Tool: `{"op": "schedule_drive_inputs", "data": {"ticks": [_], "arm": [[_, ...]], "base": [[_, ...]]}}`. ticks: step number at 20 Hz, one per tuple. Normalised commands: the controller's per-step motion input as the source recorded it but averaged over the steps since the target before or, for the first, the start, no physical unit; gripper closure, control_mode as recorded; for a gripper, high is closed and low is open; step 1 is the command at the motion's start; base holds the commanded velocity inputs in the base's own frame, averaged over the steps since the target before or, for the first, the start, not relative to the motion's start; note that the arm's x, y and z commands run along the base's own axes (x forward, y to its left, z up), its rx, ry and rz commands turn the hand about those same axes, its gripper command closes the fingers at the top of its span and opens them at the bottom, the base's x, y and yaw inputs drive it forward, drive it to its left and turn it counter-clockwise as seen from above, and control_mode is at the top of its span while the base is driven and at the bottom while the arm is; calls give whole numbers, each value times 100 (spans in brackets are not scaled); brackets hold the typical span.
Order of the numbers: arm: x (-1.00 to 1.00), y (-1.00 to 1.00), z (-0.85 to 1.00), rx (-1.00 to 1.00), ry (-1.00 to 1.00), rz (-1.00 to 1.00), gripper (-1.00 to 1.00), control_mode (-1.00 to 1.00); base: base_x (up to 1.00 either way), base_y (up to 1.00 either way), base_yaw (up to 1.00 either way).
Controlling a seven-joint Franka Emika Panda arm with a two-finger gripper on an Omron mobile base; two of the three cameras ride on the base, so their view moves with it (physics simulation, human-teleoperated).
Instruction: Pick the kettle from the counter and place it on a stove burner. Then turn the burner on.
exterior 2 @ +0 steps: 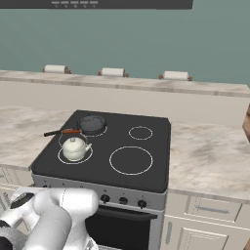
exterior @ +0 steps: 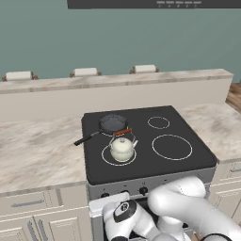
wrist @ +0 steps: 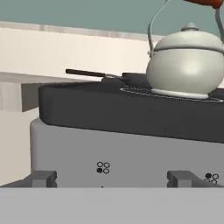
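The kettle [exterior: 122, 148] is sitting upright on the front-left stove burner [exterior: 106, 159] of the black cooktop [exterior: 183, 162], just in front of the frying pan [exterior: 112, 123]. The remaining step is judged to be switching that burner on. In the hand view, the gripper [wrist: 112, 179] is being held low before the stove's grey front panel [wrist: 131, 153]. The knob [exterior: 143, 191] matching the front-left ring should be selected and approached squarely before any turning. The jaws are standing fully apart, holding and touching nothing.
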Motion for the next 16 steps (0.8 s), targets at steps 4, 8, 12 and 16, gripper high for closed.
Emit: {"op": "schedule_drive_inputs", "data": {"ticks": [4, 8, 12, 16], "arm": [[22, 0, -36, 4, 0, 2, -100, -100], [9, 0, -41, 3, 0, 1, -100, -100], [7, 0, -43, 4, 0, 0, -100, -100], [10, 0, -39, 4, 0, 0, -100, -100]], "base": [[0, 0, 0], [0, 0, 0], [0, 0, 0], [0, 0, 0]]}}
